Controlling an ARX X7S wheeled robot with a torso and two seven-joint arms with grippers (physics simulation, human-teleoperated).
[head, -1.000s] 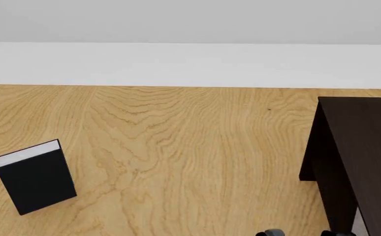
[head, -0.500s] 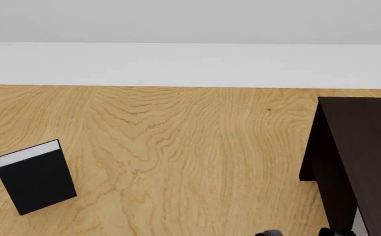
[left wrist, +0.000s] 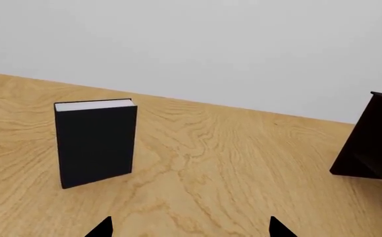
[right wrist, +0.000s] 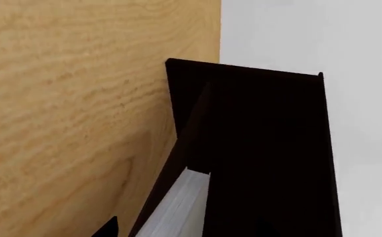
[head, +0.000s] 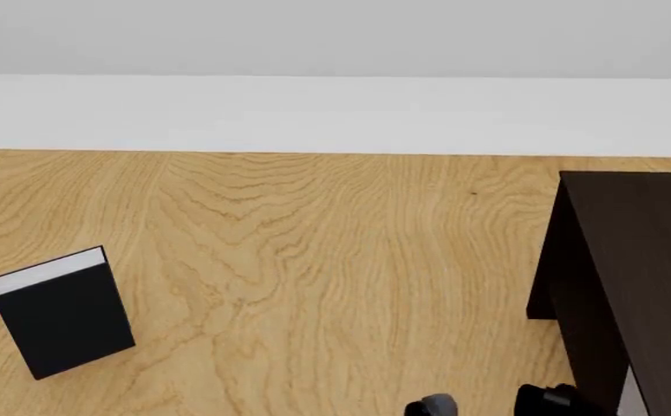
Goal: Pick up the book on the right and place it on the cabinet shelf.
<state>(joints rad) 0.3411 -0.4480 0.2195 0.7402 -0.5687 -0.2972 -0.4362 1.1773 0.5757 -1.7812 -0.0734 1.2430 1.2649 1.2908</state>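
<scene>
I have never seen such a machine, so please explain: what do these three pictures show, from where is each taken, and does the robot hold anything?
These are simulator renders of a two-armed wheeled robot. One picture looks down from its head; the other two come from cameras near each arm's jaws. On the light wooden table stands an upright black book with white pages, seen closer by the left wrist camera. At the right is a large, nearly black wooden cabinet; the right wrist camera views it closely. Only dark tips of the left jaws show, spread apart and empty. The right jaws are barely visible, so I cannot tell their state.
</scene>
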